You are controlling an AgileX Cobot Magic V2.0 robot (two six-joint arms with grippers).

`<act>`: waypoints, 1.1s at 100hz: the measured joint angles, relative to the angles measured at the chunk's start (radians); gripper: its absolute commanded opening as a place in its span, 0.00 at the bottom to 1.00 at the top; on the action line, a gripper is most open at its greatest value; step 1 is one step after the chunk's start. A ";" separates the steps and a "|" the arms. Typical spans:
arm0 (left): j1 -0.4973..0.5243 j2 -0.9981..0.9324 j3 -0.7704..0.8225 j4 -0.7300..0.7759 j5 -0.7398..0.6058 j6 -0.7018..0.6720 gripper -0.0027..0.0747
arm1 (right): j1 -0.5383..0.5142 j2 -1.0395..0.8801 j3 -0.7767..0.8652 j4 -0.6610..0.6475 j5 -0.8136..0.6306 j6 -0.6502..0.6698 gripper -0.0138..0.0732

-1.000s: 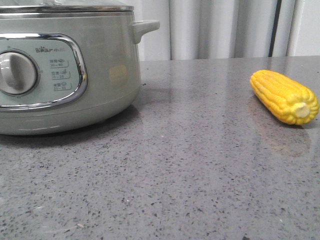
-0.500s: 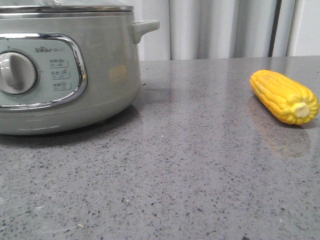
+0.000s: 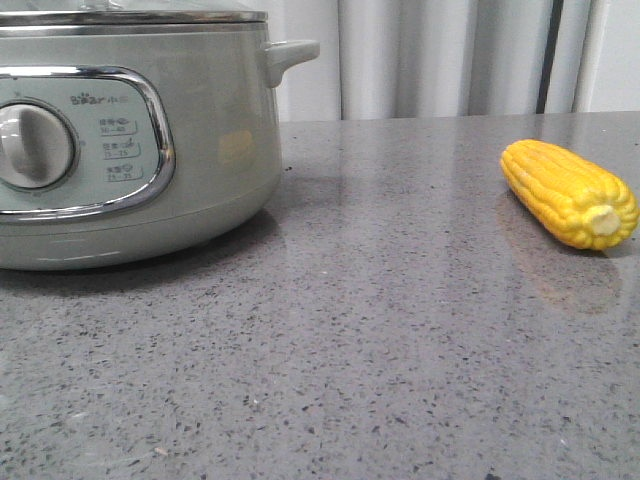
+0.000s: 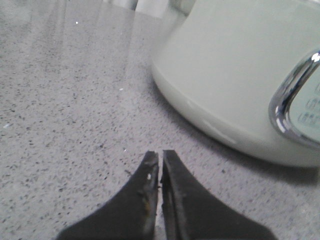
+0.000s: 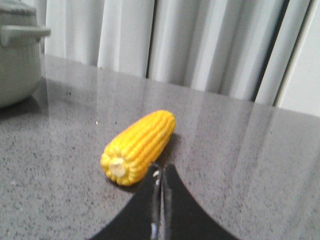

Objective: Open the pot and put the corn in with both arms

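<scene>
Both sets of jaws are pressed together and hold nothing. The left gripper (image 4: 160,156) hangs low over the grey speckled counter (image 3: 380,340), with the pot (image 4: 240,75) filling the upper right of its wrist view, near but not touching. The right gripper (image 5: 161,172) sits just beside the corn (image 5: 140,146), which lies at the centre of that frame, stub end toward the camera.

In the front view the pot (image 3: 130,140) occupies the upper left, its glass lid (image 3: 130,17) on, dial (image 3: 35,145) and chrome-framed panel facing forward, a small side handle (image 3: 290,55) jutting right. The corn (image 3: 568,192) rests on the counter at the right edge, well apart from the pot. No arm shows in this view.

The cob looks light, firm and ribbed enough to grip, though round and likely to roll; a hold across its thick middle seems safest. The lid looks heavier, smooth and breakable, and its knob is out of frame, so where to grasp it cannot be told.
</scene>
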 measured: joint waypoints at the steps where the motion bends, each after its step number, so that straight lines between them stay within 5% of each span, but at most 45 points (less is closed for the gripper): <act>1: 0.000 0.000 0.000 -0.008 -0.005 0.000 0.01 | 0.000 0.000 0.000 0.000 -0.005 0.000 0.08; 35: 0.000 0.000 0.000 -0.240 -0.143 0.000 0.01 | 0.000 0.000 0.000 0.134 -0.026 0.000 0.08; 48: 0.000 0.000 0.000 -0.304 -0.196 0.000 0.01 | 0.000 0.000 0.000 0.308 -0.088 0.000 0.08; 59: 0.000 0.000 -0.004 -0.296 -0.209 0.000 0.01 | 0.000 0.000 0.000 0.511 -0.120 0.000 0.08; 75: 0.000 0.000 -0.059 -0.189 -0.131 0.000 0.02 | 0.000 0.000 -0.084 0.565 0.015 0.002 0.08; 86: 0.000 0.033 -0.152 -0.095 -0.051 0.000 0.17 | 0.000 0.005 -0.186 0.500 0.092 0.002 0.12; 101: 0.000 0.139 -0.284 -0.023 0.029 0.082 0.61 | 0.000 0.102 -0.322 0.402 0.178 0.002 0.36; 110: 0.000 0.220 -0.359 -0.016 0.051 0.128 0.65 | 0.000 0.185 -0.397 0.385 0.233 0.002 0.53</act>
